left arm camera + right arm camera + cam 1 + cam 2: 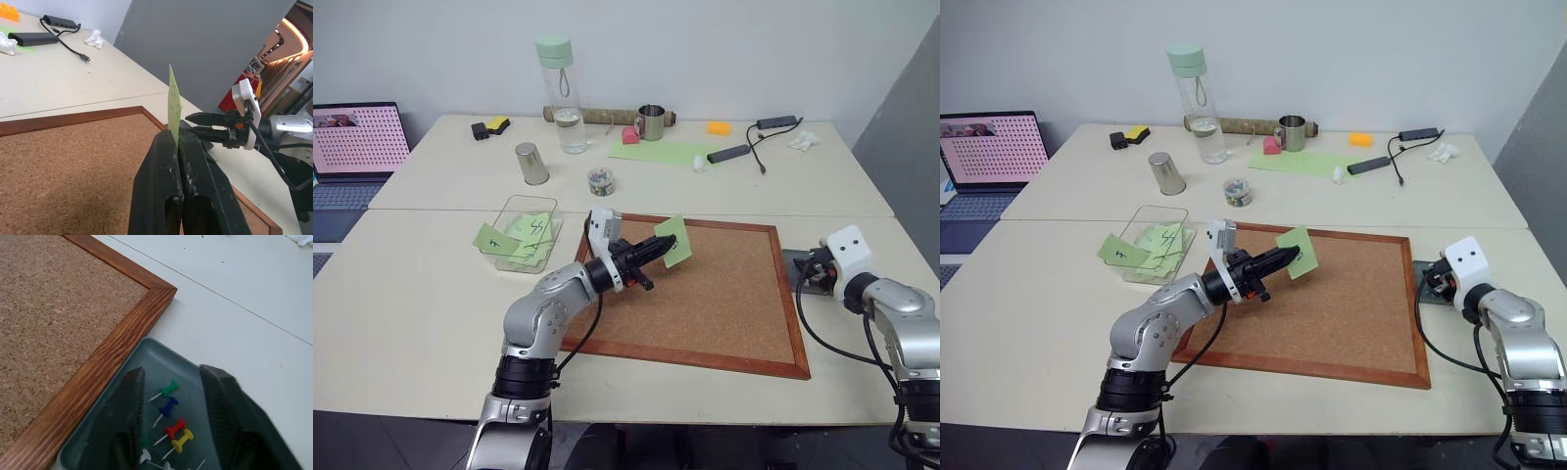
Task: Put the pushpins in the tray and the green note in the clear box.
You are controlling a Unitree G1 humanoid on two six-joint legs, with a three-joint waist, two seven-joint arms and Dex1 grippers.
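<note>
Over the cork board (705,294) our left gripper (658,250) pinches the flimsy green note (674,240) by its edge, while our right gripper (171,418) hangs open over the tray (161,364).

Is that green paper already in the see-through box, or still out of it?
Still out. The green note is pinched in the left end effector above the cork board; the clear box sits apart.

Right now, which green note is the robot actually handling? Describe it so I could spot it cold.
Start at the wood-framed cork board in the middle of the table. Above its left part, the left gripper is shut on the green note, held off the board. Unlike the green notes in the clear box, it is in the air.
</note>
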